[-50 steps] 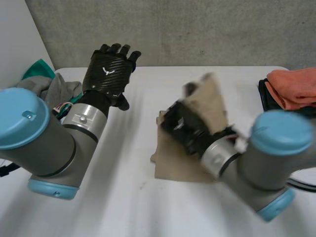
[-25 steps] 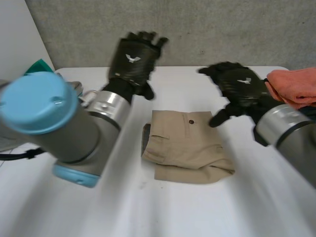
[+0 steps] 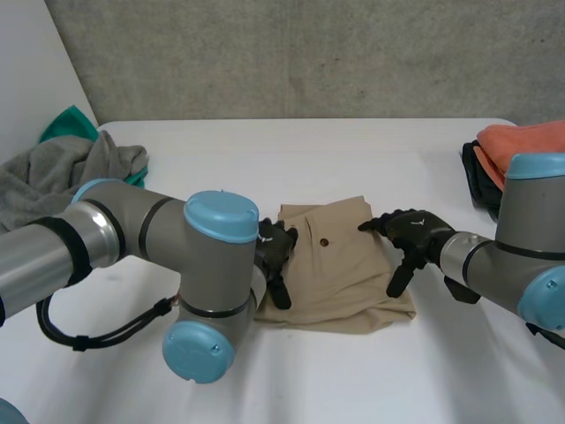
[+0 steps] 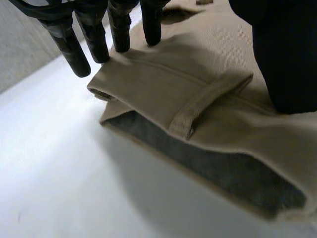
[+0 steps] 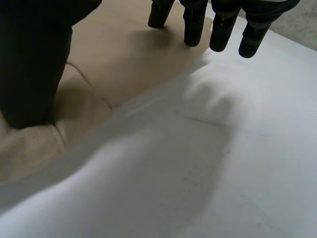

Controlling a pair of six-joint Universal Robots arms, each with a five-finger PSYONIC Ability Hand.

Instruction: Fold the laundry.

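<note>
On the table (image 3: 353, 150), squarish folded twill trousers (image 3: 344, 265).

We find folded trousers (image 3: 344, 274) central on the tabletop (image 3: 291, 159), left hand (image 3: 275, 250) on their left edge, right hand (image 3: 422, 234) opposite; clothes heap (image 3: 62, 172) far left, stack (image 3: 521, 146) far right.

The left arm (image 3: 214, 269) hides part of the left hand (image 3: 276, 249).

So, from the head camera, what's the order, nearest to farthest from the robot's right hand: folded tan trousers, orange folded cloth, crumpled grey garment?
1. Folded tan trousers: the right hand touches their right edge.
2. Orange folded cloth: at the right end of the table.
3. Crumpled grey garment: at the far left end.
</note>
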